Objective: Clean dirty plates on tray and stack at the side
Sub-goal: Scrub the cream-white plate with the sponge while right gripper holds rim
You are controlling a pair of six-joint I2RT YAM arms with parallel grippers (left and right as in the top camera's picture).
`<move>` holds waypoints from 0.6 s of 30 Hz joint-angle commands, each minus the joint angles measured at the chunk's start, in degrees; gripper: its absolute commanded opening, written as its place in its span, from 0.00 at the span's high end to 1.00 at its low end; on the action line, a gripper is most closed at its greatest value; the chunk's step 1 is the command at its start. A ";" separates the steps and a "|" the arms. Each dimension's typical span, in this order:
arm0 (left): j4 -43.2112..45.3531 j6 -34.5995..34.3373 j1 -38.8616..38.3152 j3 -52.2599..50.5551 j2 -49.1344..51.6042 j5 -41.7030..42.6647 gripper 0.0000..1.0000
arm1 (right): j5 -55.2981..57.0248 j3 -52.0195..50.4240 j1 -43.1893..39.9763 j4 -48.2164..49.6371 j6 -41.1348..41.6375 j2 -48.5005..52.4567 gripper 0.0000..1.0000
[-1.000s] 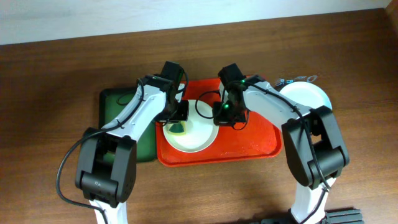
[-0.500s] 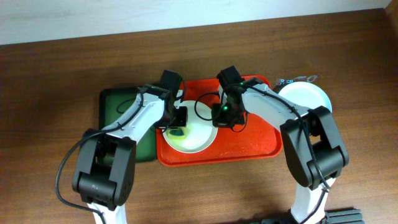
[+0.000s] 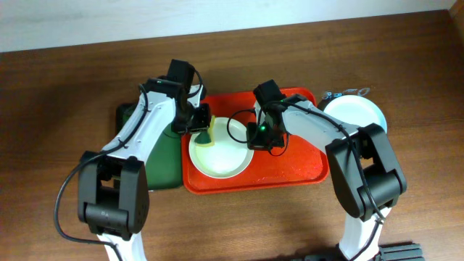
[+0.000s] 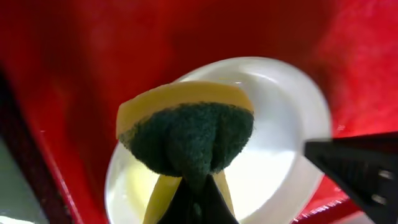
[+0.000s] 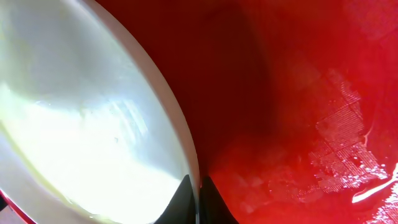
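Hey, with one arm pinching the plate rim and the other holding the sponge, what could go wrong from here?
1. The right fingers pinch only the thin rim of the plate; lifted that way, it might slip or tip back onto the red tray.
2. The left fingers hold the sponge by a narrow fold, so hard scrubbing could pull it loose.
3. The tray looks wet beside the plate, so the plate may slide.

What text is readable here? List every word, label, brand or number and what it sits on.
None can be read in any view.
The red tray, the plate on it, the sponge and the dark green tray bear no lettering.
The small items at the right are too small to tell.
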 commanded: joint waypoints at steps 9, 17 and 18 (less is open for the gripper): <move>4.92 -0.15 -5.88 -8.57 5.70 -5.90 1.00 | 0.13 -1.16 0.33 -0.09 -0.22 0.07 0.96; 2.12 6.43 -5.40 -1.60 0.11 5.79 1.00 | 0.13 -1.16 0.33 -0.11 -0.22 0.07 0.96; 1.90 5.01 -5.35 -1.29 -0.96 1.38 1.00 | 0.13 -1.16 0.33 -0.09 -0.22 0.07 0.96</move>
